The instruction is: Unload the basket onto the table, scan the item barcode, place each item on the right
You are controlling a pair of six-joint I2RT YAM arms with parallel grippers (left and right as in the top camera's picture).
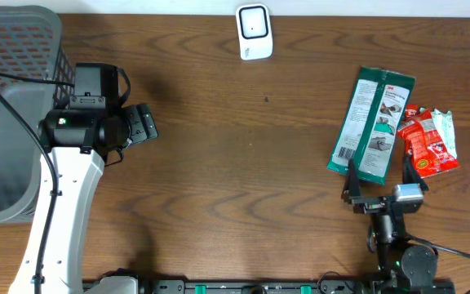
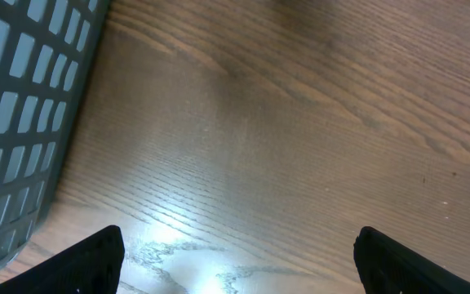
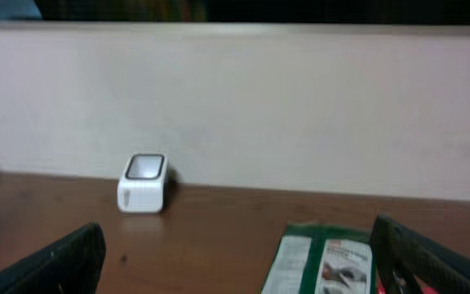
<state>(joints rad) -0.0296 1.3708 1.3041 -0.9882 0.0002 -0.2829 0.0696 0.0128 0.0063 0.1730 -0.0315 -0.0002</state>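
Left gripper (image 2: pixel 237 263) gapes beside basket (image 2: pixel 15 122); right gripper (image 3: pixel 235 263) gapes before green packet (image 3: pixel 325 263); scanner (image 3: pixel 144 184) beyond.

Wood table (image 1: pixel 243 163); on it: scanner (image 1: pixel 254 32); green packet (image 1: pixel 371 122); red packet (image 1: pixel 429 145); basket (image 1: pixel 15 33)

Green pkg (image 1: pixel 371 125); red pkt (image 1: pixel 429 145); white scanner (image 1: pixel 254 32); grey basket (image 1: pixel 15 33).

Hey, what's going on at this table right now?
Two robot arms are set up to scan a barcode, and nothing is picked up yet. The right gripper, open and empty, is poised at the near end of a flat green retail package lying on the brown wooden table beside a crinkled red packet. A small white scanner sits at the far edge. The left gripper, also open and empty, hangs beside a grey mesh basket.
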